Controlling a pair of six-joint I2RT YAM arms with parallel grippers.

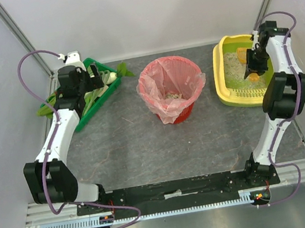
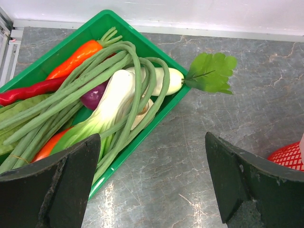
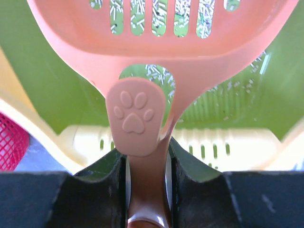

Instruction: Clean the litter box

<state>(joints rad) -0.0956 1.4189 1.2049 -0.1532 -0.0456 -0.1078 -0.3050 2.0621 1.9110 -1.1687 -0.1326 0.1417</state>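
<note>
Salmon litter scoop (image 3: pixel 156 47) clamped by handle in right jaws, blade straight ahead over litter box (image 1: pixel 242 98); left jaws apart, far off at vegetable tray (image 2: pixel 102 21).

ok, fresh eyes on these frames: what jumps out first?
The red basket with its pink bag sits mid-table. At far right, the right claw is shut on the handle of a pink slotted scoop with a paw print, over the litter box. At far left, the left claw hangs open above a green tray of vegetables.
</note>
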